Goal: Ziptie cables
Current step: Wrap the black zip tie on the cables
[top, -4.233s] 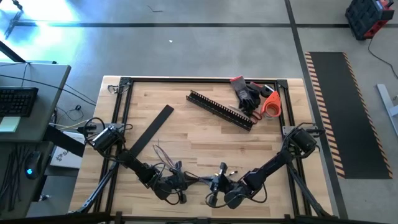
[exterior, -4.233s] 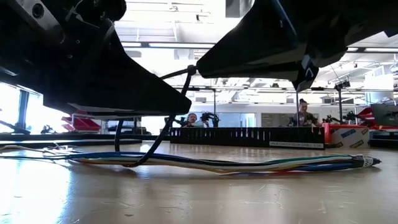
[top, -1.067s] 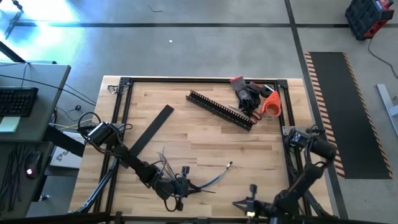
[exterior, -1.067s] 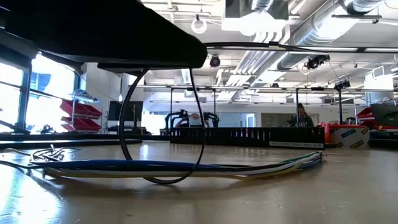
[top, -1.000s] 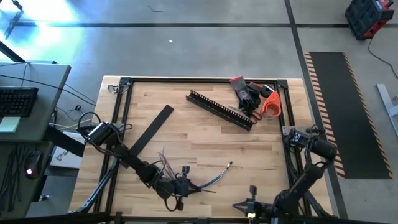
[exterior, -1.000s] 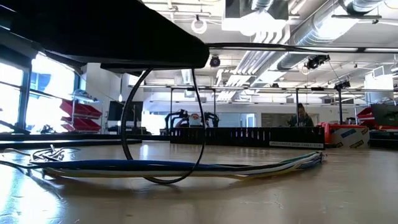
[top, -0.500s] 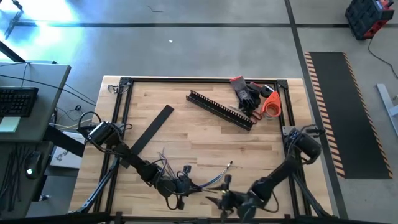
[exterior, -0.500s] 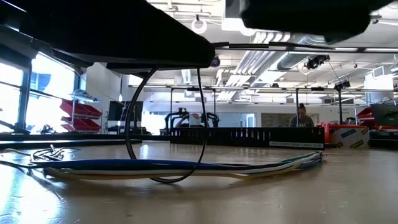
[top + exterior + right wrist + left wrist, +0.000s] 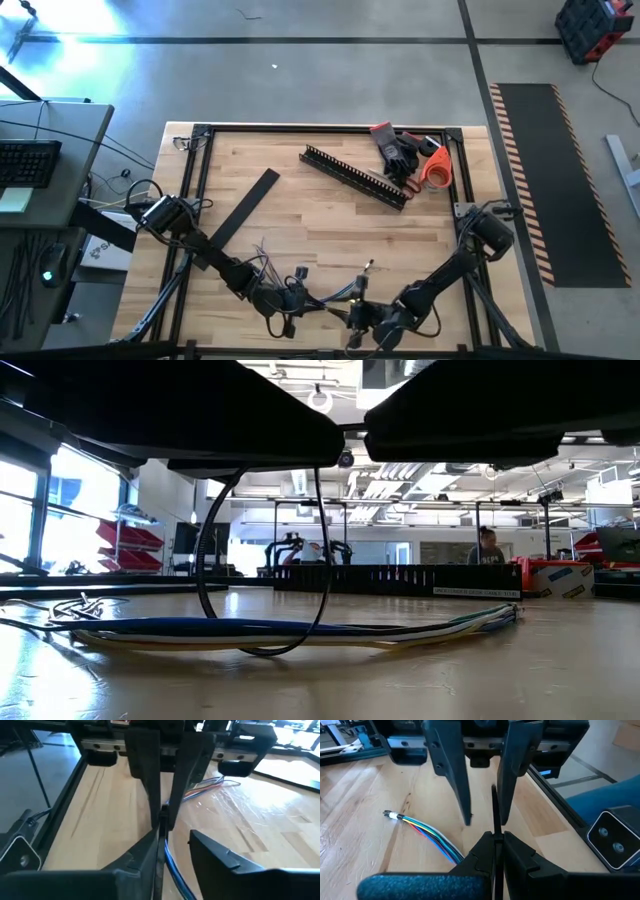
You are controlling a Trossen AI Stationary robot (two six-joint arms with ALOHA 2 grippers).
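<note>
The cables (image 9: 300, 630) lie as one bundle on the table near its front edge, their taped end (image 9: 390, 815) pointing away from their fanned ends. A black ziptie (image 9: 215, 550) hangs as a loose loop around the bundle, passing under it. My left gripper (image 9: 495, 837) is shut on the ziptie above the bundle (image 9: 305, 295). My right gripper (image 9: 175, 834) faces it from the right (image 9: 345, 310), open. The ziptie's free tail (image 9: 494, 805) stands between the right fingers; whether they touch it, I cannot tell. My left gripper pinches the ziptie's thin strap (image 9: 494, 827) between its two fingertips, where the loop closes. The fingers slant slightly down toward the table's right. The loop (image 9: 265, 650) hangs slack below the fingers, around the cables, and its bottom is on the table.
A black comb-toothed channel (image 9: 355, 177) lies at the far middle, with dark gloves (image 9: 397, 150) and an orange roll (image 9: 437, 167) at the far right. A flat black strip (image 9: 245, 208) lies slantwise at the left. A black frame rail (image 9: 196, 190) borders the table.
My right gripper has swung away to the right and back to my left gripper. The ziptie's loop and the cables have shifted.
</note>
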